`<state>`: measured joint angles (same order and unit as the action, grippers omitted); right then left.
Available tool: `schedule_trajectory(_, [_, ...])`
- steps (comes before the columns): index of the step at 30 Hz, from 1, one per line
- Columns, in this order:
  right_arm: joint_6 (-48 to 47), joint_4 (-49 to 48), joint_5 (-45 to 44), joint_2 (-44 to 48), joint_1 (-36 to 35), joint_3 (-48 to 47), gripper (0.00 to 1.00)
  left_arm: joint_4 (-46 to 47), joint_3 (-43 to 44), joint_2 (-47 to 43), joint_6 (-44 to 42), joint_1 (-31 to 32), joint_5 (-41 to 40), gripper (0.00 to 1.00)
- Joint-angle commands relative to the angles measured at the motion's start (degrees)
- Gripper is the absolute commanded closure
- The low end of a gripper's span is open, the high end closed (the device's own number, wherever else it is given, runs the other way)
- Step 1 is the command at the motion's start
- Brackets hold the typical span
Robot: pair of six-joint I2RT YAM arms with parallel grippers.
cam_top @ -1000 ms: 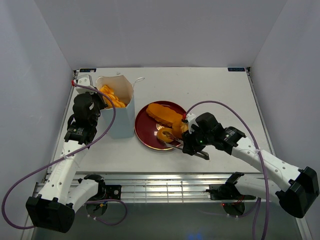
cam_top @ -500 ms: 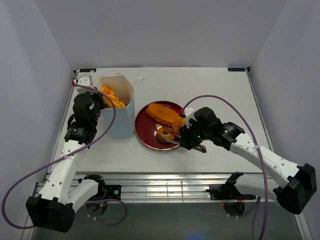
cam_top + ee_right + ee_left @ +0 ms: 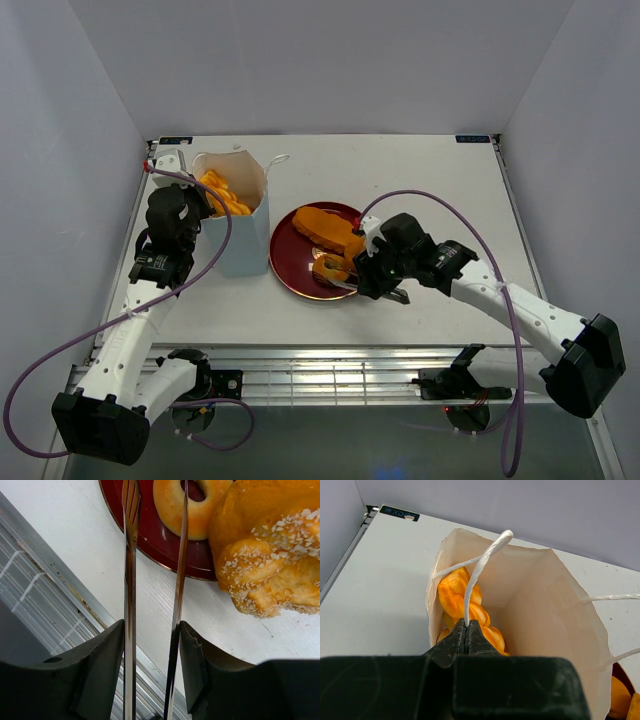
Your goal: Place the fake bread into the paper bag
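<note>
The paper bag (image 3: 243, 235) stands upright on the tabletop (image 3: 420, 180), just left of the dark red plate (image 3: 285, 262). The left pincer (image 3: 466, 630) is clenched on one white cord handle (image 3: 482, 565) at the bag's near rim. Twisted orange pieces of the fake bread (image 3: 455, 592) lie inside the bag, directly beyond the closed fingertips.

The right pincer (image 3: 150, 635) grasps a pair of metal tongs (image 3: 131, 580) and is low over the plate's near-right edge. The tongs' arms are apart and reach onto the plate. One arm passes beside the outer edge of a ring-shaped piece (image 3: 172, 500) and the other crosses its hole, so one side of the ring sits between them. Whether the metal touches the ring cannot be told. A seeded roll (image 3: 270, 565) lies just right of the tongs at the plate's rim, partly over the tabletop. A long golden piece (image 3: 328, 228) rests further back on the plate.
</note>
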<state>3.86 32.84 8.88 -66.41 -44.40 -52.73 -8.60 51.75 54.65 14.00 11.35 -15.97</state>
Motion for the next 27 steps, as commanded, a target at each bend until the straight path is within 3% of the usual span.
schedule_trajectory(1, [-0.9,-2.9,2.0,-0.1,-0.3,-0.7,0.48,-0.1,1.3,-0.4,-0.1,-0.3,0.7,1.00])
schedule_trajectory(27, [-0.3,0.4,-0.4,-2.1,-1.0,-0.8,0.53,-0.1,1.3,-0.7,-0.1,-0.2,0.6,1.00])
